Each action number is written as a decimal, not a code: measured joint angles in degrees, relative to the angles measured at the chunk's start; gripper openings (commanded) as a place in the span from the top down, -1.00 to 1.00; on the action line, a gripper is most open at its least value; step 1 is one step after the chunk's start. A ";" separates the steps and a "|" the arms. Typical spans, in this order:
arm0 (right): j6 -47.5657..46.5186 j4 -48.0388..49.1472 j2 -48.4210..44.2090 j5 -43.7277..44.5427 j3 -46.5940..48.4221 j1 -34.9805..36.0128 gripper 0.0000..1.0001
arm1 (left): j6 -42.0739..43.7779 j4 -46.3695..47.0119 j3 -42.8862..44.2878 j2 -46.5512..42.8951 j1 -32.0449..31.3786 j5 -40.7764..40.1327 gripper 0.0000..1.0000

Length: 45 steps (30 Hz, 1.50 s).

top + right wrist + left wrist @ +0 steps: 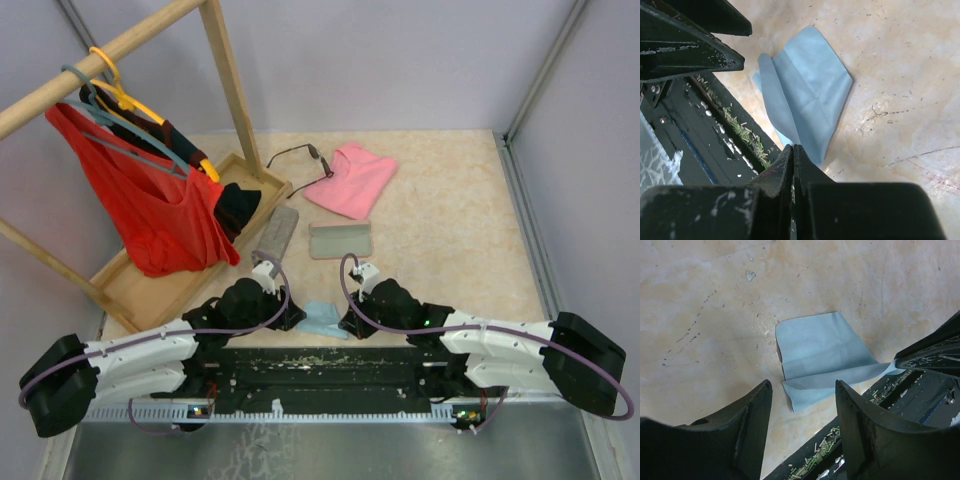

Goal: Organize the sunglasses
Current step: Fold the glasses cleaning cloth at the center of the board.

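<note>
One pair of thin dark wire-framed sunglasses point(297, 155) lies at the back of the table, beside a pink cloth-like item point(352, 178). A second pair is not in view. A grey case point(281, 232) and a greyish-green case point(340, 240) lie mid-table. A light-blue cloth point(322, 318) lies between the grippers, partly folded point(820, 355) point(807, 90). My right gripper point(793, 147) is shut on a corner of this cloth, low at the table. My left gripper point(803, 385) is open and empty, just short of the cloth's near edge.
A wooden clothes rack point(225, 70) with hangers and a red garment point(150, 215) stands at the left on a wooden tray base point(150, 290). A black base plate point(320, 365) strewn with green bits runs along the near edge. Walls enclose the table.
</note>
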 measured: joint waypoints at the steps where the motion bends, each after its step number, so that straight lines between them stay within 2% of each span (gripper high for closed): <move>1: 0.31 0.00 0.00 0.26 0.00 0.00 1.00 | 0.00 0.22 -0.02 0.04 0.00 0.15 -0.20; 5: 0.79 0.02 0.00 0.92 0.00 0.00 1.00 | -0.02 1.07 -0.02 0.59 0.00 0.70 -0.13; 14: 2.21 -0.26 -0.02 2.69 0.00 0.00 1.00 | 0.85 1.51 -0.15 0.85 0.11 -0.24 -0.26; 21: 2.49 -0.42 -0.04 2.80 0.00 0.00 1.00 | 8.15 4.46 -2.91 -5.66 0.13 -2.54 -0.27; 24: 2.47 -0.63 -0.04 2.75 0.00 0.00 1.00 | 10.62 9.07 -5.53 -6.40 0.13 -1.92 -0.23; 26: 2.45 -0.85 -0.04 2.60 0.00 0.00 1.00 | 11.96 13.31 -8.57 -5.62 0.13 -0.70 -0.22; 32: 2.36 -1.16 -0.42 2.34 0.00 0.00 1.00 | 12.94 17.57 -9.51 -1.88 0.13 2.25 -0.17; 36: 2.32 -1.14 -0.42 2.34 0.00 0.00 1.00 | 13.92 19.26 -9.46 1.09 0.13 4.17 -0.10; 45: 2.32 -1.14 -0.74 2.29 0.00 0.00 1.00 | 15.50 19.82 -8.94 4.96 0.13 5.35 -0.10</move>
